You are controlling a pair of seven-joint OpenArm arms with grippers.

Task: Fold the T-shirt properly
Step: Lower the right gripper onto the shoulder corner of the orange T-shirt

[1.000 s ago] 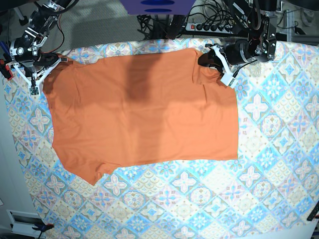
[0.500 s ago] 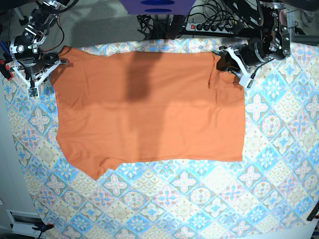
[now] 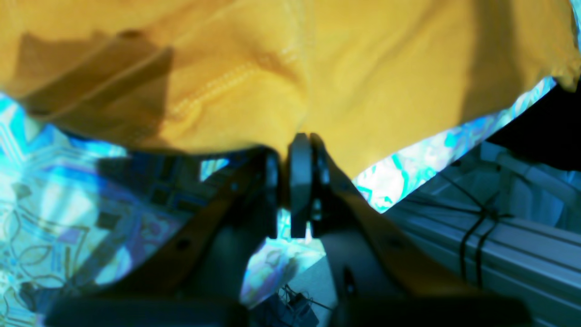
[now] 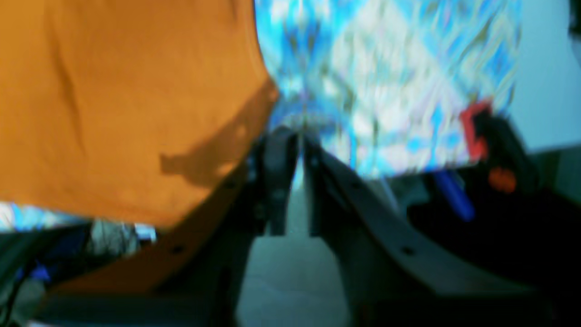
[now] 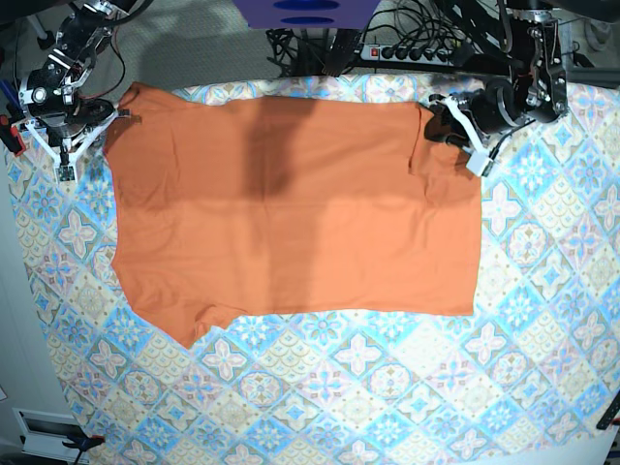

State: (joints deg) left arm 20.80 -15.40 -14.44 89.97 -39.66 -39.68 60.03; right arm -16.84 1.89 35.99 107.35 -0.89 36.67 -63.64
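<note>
Orange T-shirt [image 5: 291,203] is lying spread flat on the worktop [image 5: 436,397], so you're still spreading, not folding. Left gripper [image 3: 302,141] jaws are pinching its edge shut; right gripper [image 4: 297,136] jaws are gaping slightly, gripping nothing. Next you're needing a corner grab.

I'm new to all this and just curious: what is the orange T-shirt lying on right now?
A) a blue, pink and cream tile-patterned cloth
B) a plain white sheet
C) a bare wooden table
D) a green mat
A: the T-shirt lies spread flat on a tile-patterned cloth that shows around it.
</note>
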